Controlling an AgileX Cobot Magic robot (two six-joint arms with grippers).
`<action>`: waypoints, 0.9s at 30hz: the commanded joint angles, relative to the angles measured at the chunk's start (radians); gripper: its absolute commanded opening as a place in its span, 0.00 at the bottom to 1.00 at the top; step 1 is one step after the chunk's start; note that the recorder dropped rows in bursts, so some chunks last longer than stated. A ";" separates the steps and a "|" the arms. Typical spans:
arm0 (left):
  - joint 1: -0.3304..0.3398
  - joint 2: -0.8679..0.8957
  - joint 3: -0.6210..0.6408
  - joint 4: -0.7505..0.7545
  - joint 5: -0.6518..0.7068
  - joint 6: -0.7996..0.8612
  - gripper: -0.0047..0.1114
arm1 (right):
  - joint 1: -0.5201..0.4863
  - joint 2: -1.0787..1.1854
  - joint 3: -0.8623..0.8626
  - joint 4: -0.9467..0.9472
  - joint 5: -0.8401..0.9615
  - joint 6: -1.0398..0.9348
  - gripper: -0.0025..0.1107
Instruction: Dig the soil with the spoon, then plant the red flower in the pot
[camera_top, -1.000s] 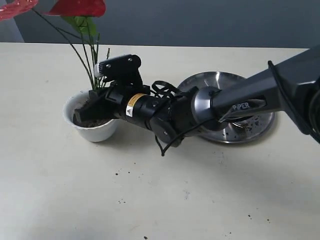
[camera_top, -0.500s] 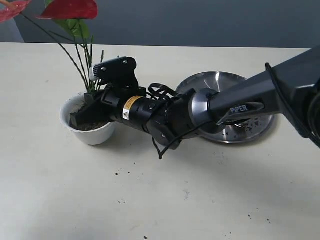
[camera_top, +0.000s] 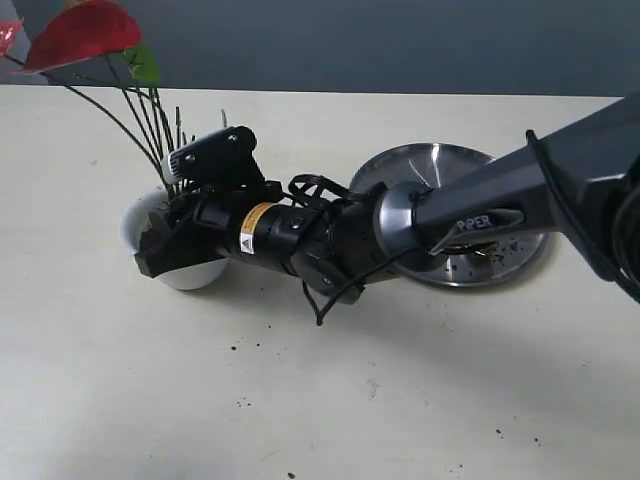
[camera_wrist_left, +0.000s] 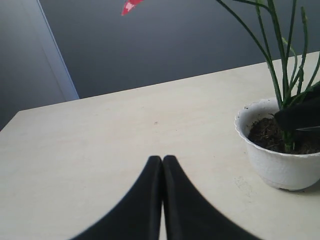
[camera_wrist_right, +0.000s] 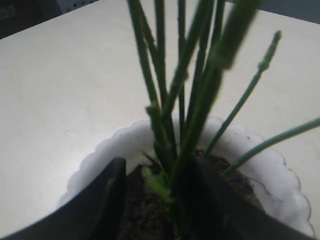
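The white scalloped pot (camera_top: 192, 274) stands at the table's left, with the dark soil (camera_wrist_left: 265, 136) in it. The red flower (camera_top: 85, 35) has its green stems (camera_top: 140, 120) standing in that soil and leans left. My right gripper (camera_top: 152, 254) reaches across from the right and sits low over the pot. In the right wrist view the right gripper (camera_wrist_right: 160, 166) is open, one finger on each side of the stems (camera_wrist_right: 165, 100), which lie close to one finger. My left gripper (camera_wrist_left: 162, 159) is shut and empty, apart from the pot (camera_wrist_left: 280, 170). The spoon is on the steel plate, partly hidden by my right arm.
A wide round steel plate (camera_top: 420, 163) with soil crumbs lies at the right, partly under my right arm. Loose specks of soil (camera_top: 240, 402) dot the table in front. The table's far edge runs behind the pot against a dark wall.
My right gripper has moved left at the pot. The pot has shifted left with it, and the flower head has swung further left.
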 joint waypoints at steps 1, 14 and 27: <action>-0.002 -0.004 0.002 -0.004 -0.006 -0.005 0.04 | 0.002 -0.015 0.011 -0.015 0.066 0.006 0.38; -0.002 -0.004 0.002 -0.004 -0.006 -0.005 0.04 | 0.002 -0.098 0.011 0.009 0.170 -0.020 0.47; -0.002 -0.004 0.002 -0.004 -0.006 -0.005 0.04 | -0.028 -0.372 0.015 -0.003 0.510 -0.135 0.28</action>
